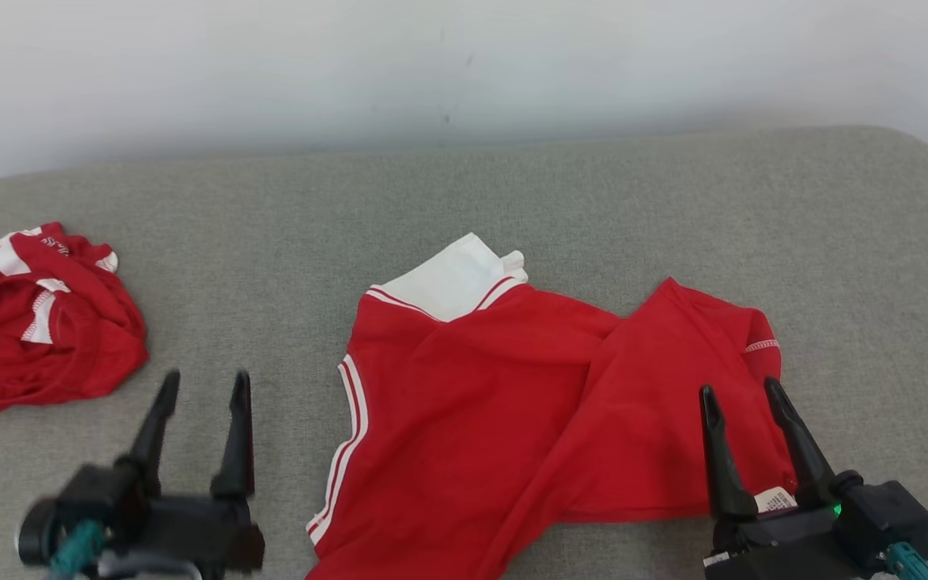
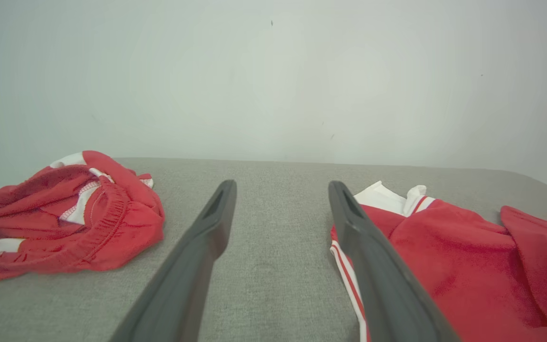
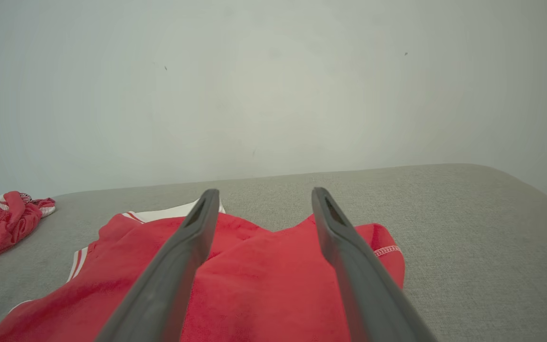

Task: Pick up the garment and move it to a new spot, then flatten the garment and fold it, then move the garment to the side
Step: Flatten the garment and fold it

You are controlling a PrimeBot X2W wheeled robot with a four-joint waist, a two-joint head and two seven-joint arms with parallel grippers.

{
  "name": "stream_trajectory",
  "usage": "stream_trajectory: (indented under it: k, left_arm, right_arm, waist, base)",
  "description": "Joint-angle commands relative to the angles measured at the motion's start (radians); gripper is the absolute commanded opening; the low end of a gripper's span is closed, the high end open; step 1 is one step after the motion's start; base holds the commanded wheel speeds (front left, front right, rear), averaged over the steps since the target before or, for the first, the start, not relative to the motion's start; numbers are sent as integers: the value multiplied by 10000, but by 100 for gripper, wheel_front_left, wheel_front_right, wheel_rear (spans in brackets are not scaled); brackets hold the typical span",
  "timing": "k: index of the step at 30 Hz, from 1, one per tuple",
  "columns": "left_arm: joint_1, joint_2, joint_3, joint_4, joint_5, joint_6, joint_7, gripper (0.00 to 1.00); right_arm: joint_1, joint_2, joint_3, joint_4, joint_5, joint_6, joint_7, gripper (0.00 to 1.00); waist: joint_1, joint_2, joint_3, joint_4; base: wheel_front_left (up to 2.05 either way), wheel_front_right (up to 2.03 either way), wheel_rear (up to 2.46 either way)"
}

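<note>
Under both grippers: grey fabric-covered surface [image 1: 464, 201] with rounded far corners, running up to a pale wall [image 1: 464, 64] beyond the fingertips.

Red garment [image 1: 472, 403] has white striped trim and a white panel at its far end. It lies spread but rumpled on the surface, mostly between left gripper [image 1: 206, 377] and right gripper [image 1: 742, 385], and reaches under the right one. Its striped side edge sits just to the right of the left gripper. In the right wrist view, red cloth is directly below and ahead of that gripper's fingers, and the cloth's far edge dips in a notch between them.

Crumpled red-and-white bundle [image 1: 37, 322] lies to the left of the left gripper and a bit ahead of it, well apart from the garment.

Left gripper: fingers spread, nothing between them, over bare grey surface in the gap between bundle and garment.

Right gripper: fingers also spread, nothing pinched, over the garment's right-hand part close to its near hem.

Neither gripper's fingertips touch what's under them.

Small white label [image 1: 774, 499] at the garment's near hem shows between the right gripper's fingers, down at their base.
</note>
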Motion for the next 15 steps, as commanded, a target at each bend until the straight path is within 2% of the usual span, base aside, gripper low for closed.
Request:
stream_trajectory:
  k: [1,7,15]
  left_arm:
    - [-468,184,-42,34,80,-12,-11,100]
    - [-2860,1268,-878,743,-339,-60,-10,100]
    - [-5558,3133,-2903,2119,-2241,-68,887,100]
  right_arm:
    - [-135,20,12,-17,-55,-23,-2,100]
    - [-659,41,87,-71,-168,-23,-4,100]
    - [-1141,126,76,-145,-264,-23,-2,100]
  waist:
    - [0,0,226,-167]
    - [0,0,840,-665]
    - [0,0,1553,-1452]
  base:
    - [0,0,0]
    - [0,0,0]
    - [0,0,0]
